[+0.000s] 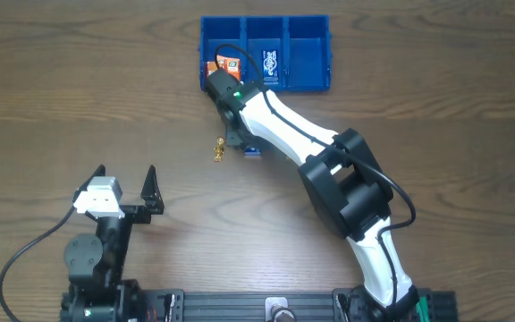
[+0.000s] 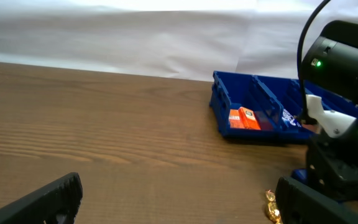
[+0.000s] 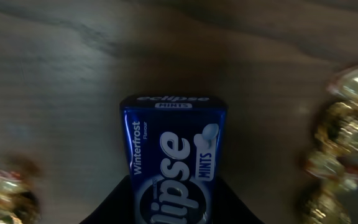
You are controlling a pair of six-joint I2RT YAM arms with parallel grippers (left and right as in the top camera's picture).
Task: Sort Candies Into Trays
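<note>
While my right gripper clamps mint tin, tin's long axis runs straight ahead from fingers; tray near, upper centre; left gripper splayed, lower left, farther.

My left arm folded low by its base, left gripper level, jaws spread wide. My right arm stretched up-table, elbow bent, right gripper pointing down, fingers pinched on mint tin.

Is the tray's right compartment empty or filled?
Empty: the top view shows the right compartment with a bare blue floor; orange packets sit in the left one.
</note>
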